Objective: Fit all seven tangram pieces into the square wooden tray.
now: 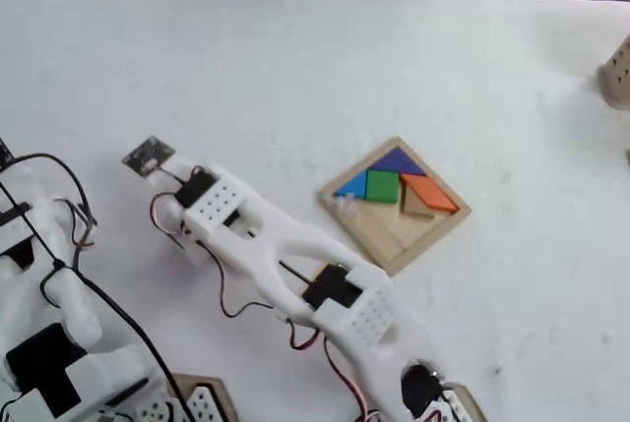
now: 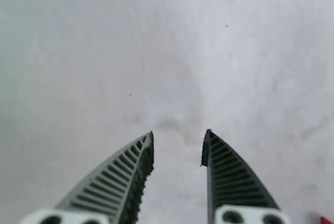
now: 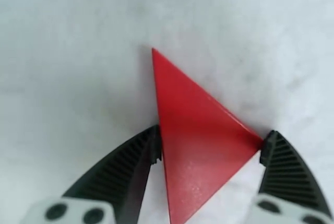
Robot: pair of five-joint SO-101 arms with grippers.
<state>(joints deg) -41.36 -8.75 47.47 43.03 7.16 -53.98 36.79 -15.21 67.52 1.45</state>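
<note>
Here the right claw is closed partway on a red triangle, with a fingertip against an edge on either side, over the white surface. The left claw is open with nothing between its fingers. In the high view the wooden tray lies right of centre, just beyond an outstretched arm. Its far half holds a blue piece, a green piece, a purple piece and an orange piece.
</note>
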